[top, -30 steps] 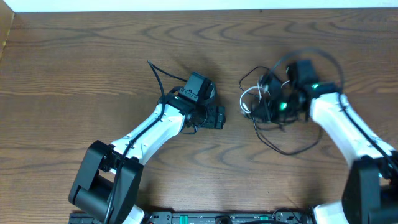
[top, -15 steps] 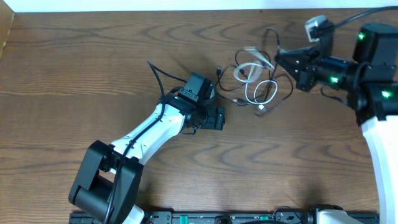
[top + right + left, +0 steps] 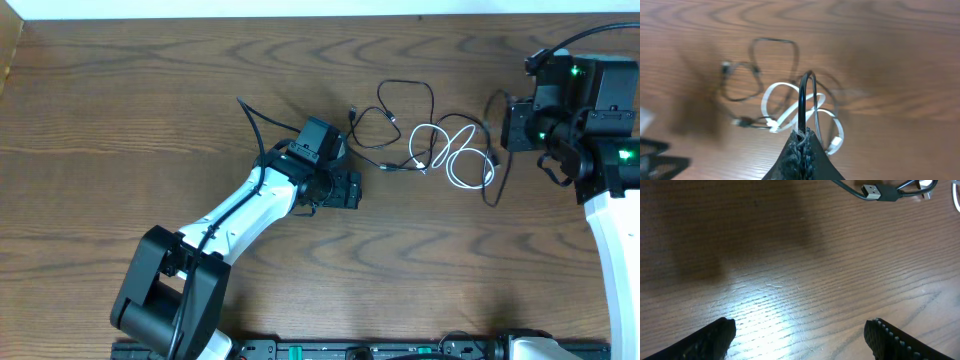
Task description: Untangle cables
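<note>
Thin black cord (image 3: 801,105) and thin white cord (image 3: 784,117) now lie in looser loops at 2 o'clock from table centre, dragged toward 3 o'clock by right gripper (image 3: 803,142), pinched on black cord. Cords seemingly still cross. Left gripper (image 3: 800,330) gapes wide, empty.

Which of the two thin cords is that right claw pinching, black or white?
The black cable: its loop is clamped in the shut right gripper, while the white cable lies loose on the table.

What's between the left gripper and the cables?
Nothing visible. Only table lies between the open left gripper and the cables; a black plug lies just ahead of it.
</note>
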